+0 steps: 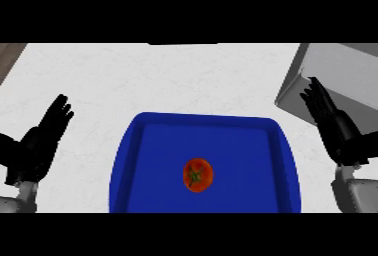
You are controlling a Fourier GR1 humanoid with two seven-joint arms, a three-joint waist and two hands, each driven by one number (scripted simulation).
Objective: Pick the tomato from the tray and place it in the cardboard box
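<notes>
Right, the left robot hand (40, 142) sits at the left edge of the view, fingers straight and pointing up, holding nothing, resting over the white surface (148, 80) well clear of the tray. Over on the other side, the right robot hand (336, 125) is up as well, fingers extended and empty, and its fingertips overlap the lower left corner of the grey box (339, 70) in the view; whether they touch it I cannot tell. Both grey forearms come in from the lower corners. Between the two hands lies the blue tray (133, 165), a raised rim running round it, its near end cut off by the view's lower edge. And the tomato (198, 174) lies on the tray floor, a little below the middle, green stalk scar facing up, apart from both hands and from the rim.
</notes>
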